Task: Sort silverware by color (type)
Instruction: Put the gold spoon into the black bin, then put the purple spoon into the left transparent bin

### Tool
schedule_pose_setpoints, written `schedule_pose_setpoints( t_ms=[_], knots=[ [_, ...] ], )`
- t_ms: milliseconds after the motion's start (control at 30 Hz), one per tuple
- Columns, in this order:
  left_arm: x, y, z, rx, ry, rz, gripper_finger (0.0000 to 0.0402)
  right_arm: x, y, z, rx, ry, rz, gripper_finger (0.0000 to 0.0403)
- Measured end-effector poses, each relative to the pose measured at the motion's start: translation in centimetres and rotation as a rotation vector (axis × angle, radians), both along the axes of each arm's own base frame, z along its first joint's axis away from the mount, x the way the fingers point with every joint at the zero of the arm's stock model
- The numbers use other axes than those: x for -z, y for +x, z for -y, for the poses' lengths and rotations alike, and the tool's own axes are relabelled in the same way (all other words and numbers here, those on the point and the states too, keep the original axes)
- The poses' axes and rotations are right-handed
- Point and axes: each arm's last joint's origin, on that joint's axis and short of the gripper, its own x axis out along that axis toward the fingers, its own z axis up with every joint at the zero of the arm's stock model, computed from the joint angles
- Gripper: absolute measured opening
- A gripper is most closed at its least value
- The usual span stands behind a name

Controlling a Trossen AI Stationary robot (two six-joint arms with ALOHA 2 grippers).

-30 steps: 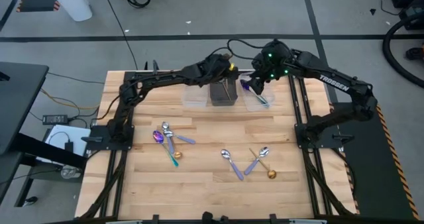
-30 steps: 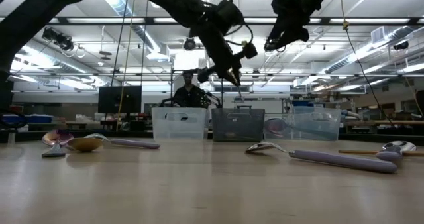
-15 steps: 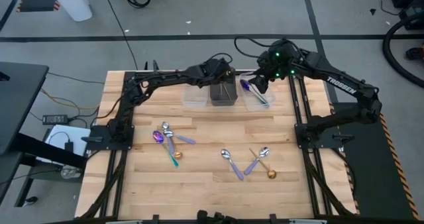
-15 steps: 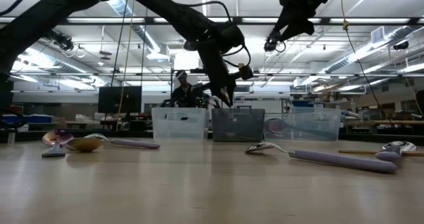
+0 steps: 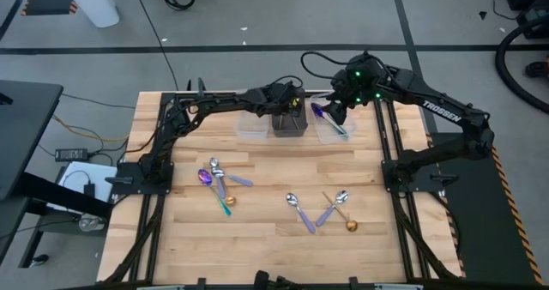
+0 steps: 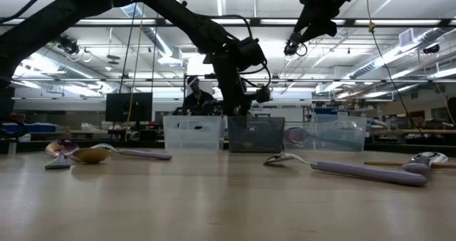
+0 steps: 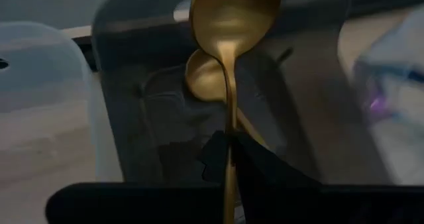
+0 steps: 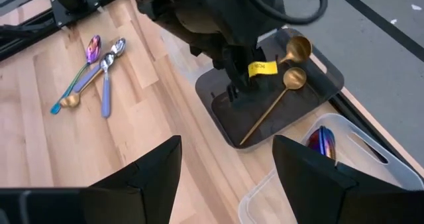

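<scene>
My left gripper (image 5: 292,110) is shut on a gold spoon (image 7: 228,65) and reaches down over the dark bin (image 5: 290,123) at the table's far side. A second gold spoon (image 8: 271,108) lies flat on that bin's floor. A rainbow spoon (image 8: 322,143) lies in the clear bin (image 5: 334,128) to the right. My right gripper (image 8: 228,184) stands open, high above that clear bin, with nothing between its fingers. More silver, gold and rainbow spoons lie on the table in two clusters (image 5: 217,181) (image 5: 322,209). My left gripper pinches the gold spoon's slim handle (image 7: 230,141) between its two fingers. The fingers slant down from the table's left and lie along the handle. The spoon sticks out ahead of them, its bowl (image 7: 235,15) over the dark bin's far end. Whether the bowl touches the bin I cannot tell.
A clear bin (image 5: 251,123) stands left of the dark one; the three bins sit side by side at the far edge. Bare wood lies between the bins and the spoon clusters. A person (image 6: 196,98) shows in the room behind the table.
My left gripper has sunk toward the dark bin with the gold spoon, tipping more steeply downward. The spoon stays in its fingers.
</scene>
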Motion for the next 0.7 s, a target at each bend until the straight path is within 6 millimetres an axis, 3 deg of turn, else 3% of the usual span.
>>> schedule_pose_setpoints(
  t_ms=[267,567,700],
  knots=[
    [0.1,0.0,0.1,0.075,0.003,-0.035,0.0037,0.0,0.1,-0.1,-0.004,-0.003,-0.002,0.0246],
    [0.0,0.1,0.4,0.051,-0.031,-0.001,0.0107,0.0,0.1,-0.1,-0.003,-0.003,-0.002,0.0246],
    [-1.0,0.3,0.4,0.072,-0.061,0.007,0.0123,0.0,0.1,-0.1,0.010,-0.017,-0.009,0.0246]
  ],
)
